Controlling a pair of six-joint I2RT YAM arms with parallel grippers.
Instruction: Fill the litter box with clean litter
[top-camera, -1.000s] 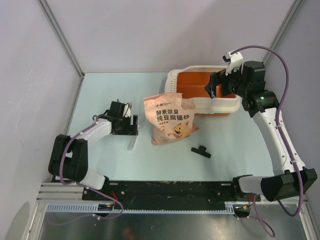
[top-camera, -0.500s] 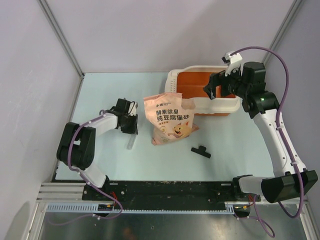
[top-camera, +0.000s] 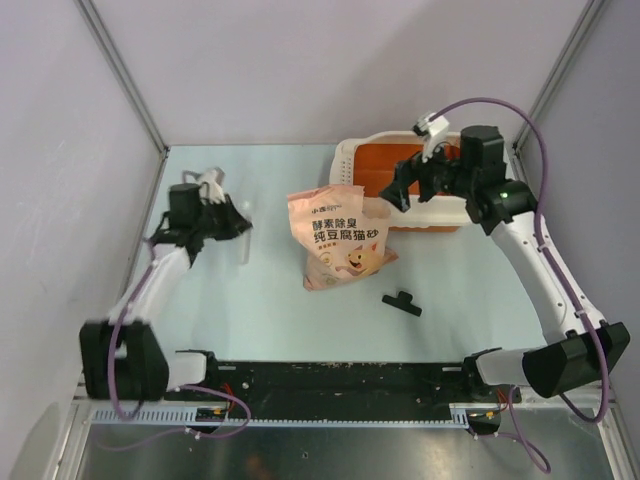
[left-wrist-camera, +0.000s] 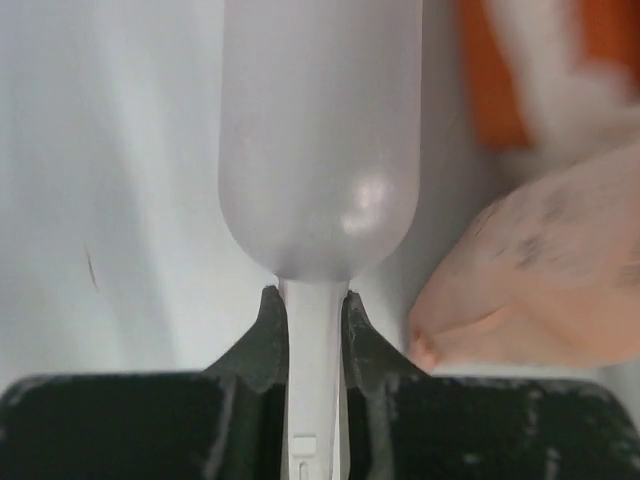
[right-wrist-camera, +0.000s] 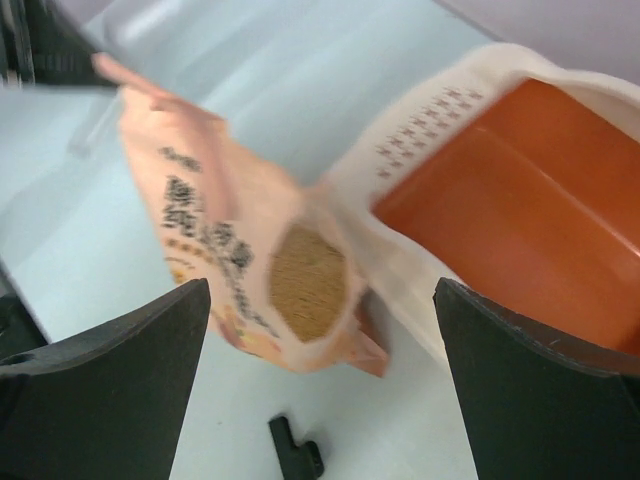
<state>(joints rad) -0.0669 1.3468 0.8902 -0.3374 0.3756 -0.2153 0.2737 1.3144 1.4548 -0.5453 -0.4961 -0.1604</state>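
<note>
The litter box (top-camera: 446, 213), cream outside and orange inside, stands at the back right; its perforated ledge (right-wrist-camera: 420, 125) faces the pink bag (top-camera: 338, 236). The bag leans against the box with its mouth open, and tan clean litter (right-wrist-camera: 308, 280) shows inside it. My left gripper (top-camera: 232, 227) hangs left of the bag, shut on the handle of a clear plastic scoop (left-wrist-camera: 320, 150). The scoop's bowl points away from the fingers (left-wrist-camera: 268, 325) and looks empty. My right gripper (right-wrist-camera: 320, 290) hovers open above the bag's mouth, at the box's left end (top-camera: 403, 185).
A small black clip (top-camera: 402, 302) lies on the pale table in front of the bag. Grey walls with metal posts close the table in on the left, the back and the right.
My left gripper closed on the scoop's handle, lifted it off the table and swung left and back. My right gripper moved left from over the box toward the bag's mouth.
</note>
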